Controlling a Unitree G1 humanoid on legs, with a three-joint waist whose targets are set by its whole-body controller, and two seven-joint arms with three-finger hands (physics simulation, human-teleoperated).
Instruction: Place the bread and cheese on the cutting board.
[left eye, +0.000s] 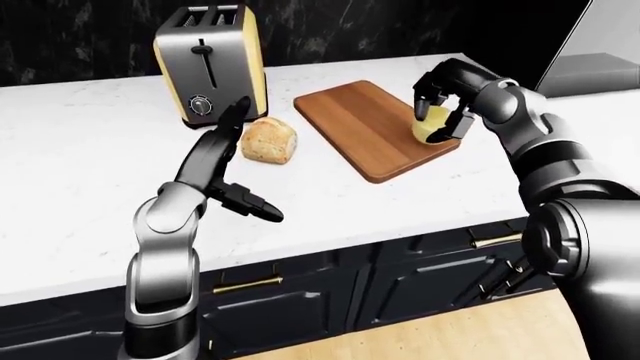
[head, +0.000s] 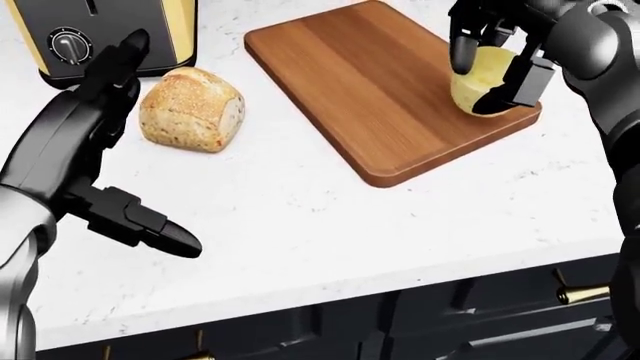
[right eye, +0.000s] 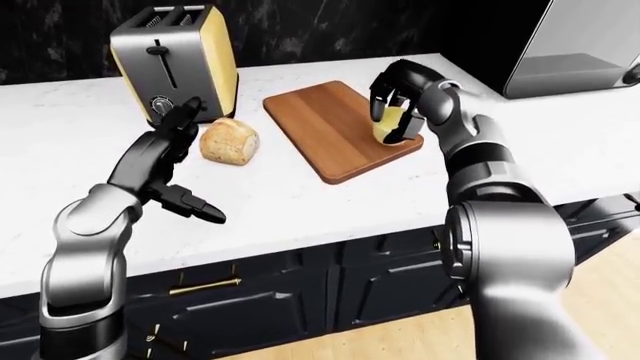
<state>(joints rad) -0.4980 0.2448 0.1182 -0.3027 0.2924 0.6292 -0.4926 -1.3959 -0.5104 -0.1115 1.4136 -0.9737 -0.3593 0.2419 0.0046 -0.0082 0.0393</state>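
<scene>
A yellow round block of cheese sits at the right edge of the wooden cutting board (head: 370, 90), with my right hand (head: 487, 67) shut on it, black fingers wrapped round both sides. A crusty bread roll (head: 190, 107) lies on the white counter left of the board, below the toaster. My left hand (head: 125, 142) is open just left of the bread, fingers spread and not touching it; its thumb points toward the view's bottom.
A silver and yellow toaster (left eye: 208, 64) stands above the bread. The white marble counter (head: 330, 217) ends above dark cabinets with brass handles (head: 585, 289). A steel appliance (right eye: 580, 45) stands at the top right.
</scene>
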